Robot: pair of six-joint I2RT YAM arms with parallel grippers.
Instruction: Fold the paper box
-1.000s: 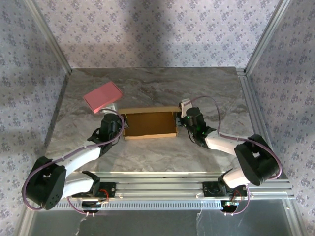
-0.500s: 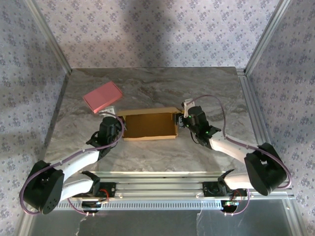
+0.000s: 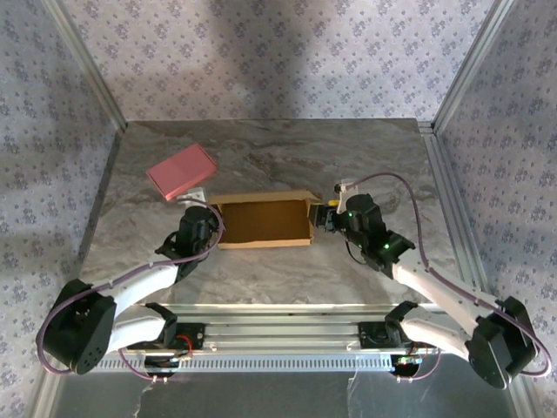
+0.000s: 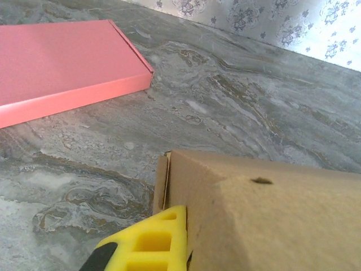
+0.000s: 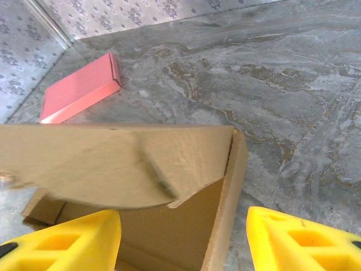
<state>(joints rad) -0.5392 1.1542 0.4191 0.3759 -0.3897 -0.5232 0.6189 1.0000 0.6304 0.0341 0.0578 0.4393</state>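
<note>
**Surroundings.** The desk [image 3: 365, 157] has a grey marbled top. A pink flat carton [image 3: 181, 170] lies on it, beyond the left claw [image 3: 207, 228] and to that claw's left, well apart from the right claw [image 3: 324, 218]. In the left wrist view the pink flat carton is separated from the paper box [image 3: 264, 222] by bare desk surface. Patterned walls and metal corner posts enclose the desk on three sides.

**Obstructions.** In the right wrist view a cardboard flap [image 5: 113, 164] hangs tilted over the open tray, covering most of the interior ahead of the right claw.

**Position of the paper box.** The paper box lies flat on the desk between the two claws, with its long side running from one claw to the other.

**Left claw.** It is closed at the left end of the paper box. One yellow finger [image 4: 146, 245] presses against the outer face of the end wall. The other finger is hidden behind the cardboard.

**Right claw.** It is open. Its fingers stand wide apart, and the right end wall of the paper box lies between them, clear of both.
</note>
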